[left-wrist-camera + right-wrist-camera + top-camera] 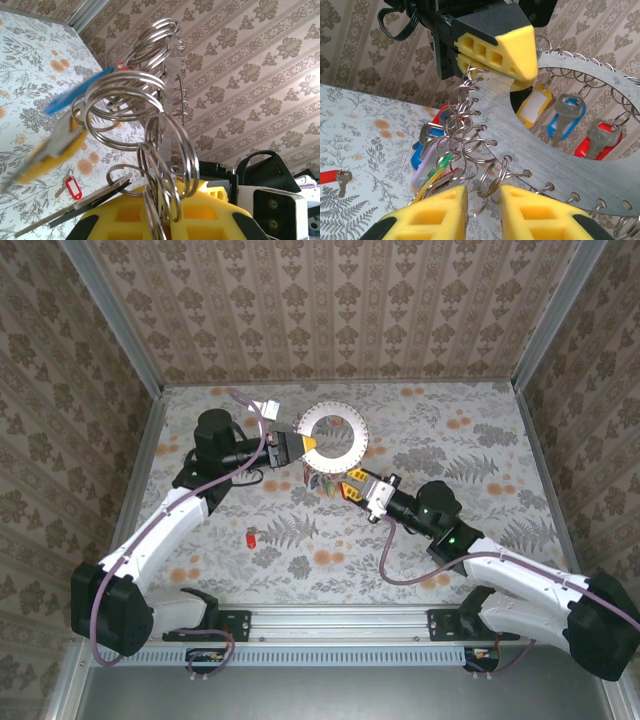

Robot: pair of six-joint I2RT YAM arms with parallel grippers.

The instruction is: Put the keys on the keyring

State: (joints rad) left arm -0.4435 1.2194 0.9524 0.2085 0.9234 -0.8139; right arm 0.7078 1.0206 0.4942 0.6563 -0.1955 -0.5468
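The main risk, as a judgement, is that the right gripper (483, 210) snags or tugs the crowded split rings (470, 145) along the plate's edge, twisting the keyring (520, 150) out of the thin pinch that holds it, or that it tangles a new key with the ones already hanging. The keyring is a flat pale metal ring, held up off the table (450, 540). The left gripper (517, 75) is closed on it, its yellow fingers clamped over the inner rim of the central hole. The right gripper's jaws stand narrowly apart just under the plate's outer edge, and one split ring (492, 182) hangs into the gap between them. Whether the pads touch that ring cannot be made out, and nothing is plainly gripped. A bunch of keys (432, 160) with blue, pink, green and yellow tags hangs just left of those fingers. Yellow, blue and red ones show through the hole. A loose red-tagged key (337, 177) lies on the table, well apart from both grippers.
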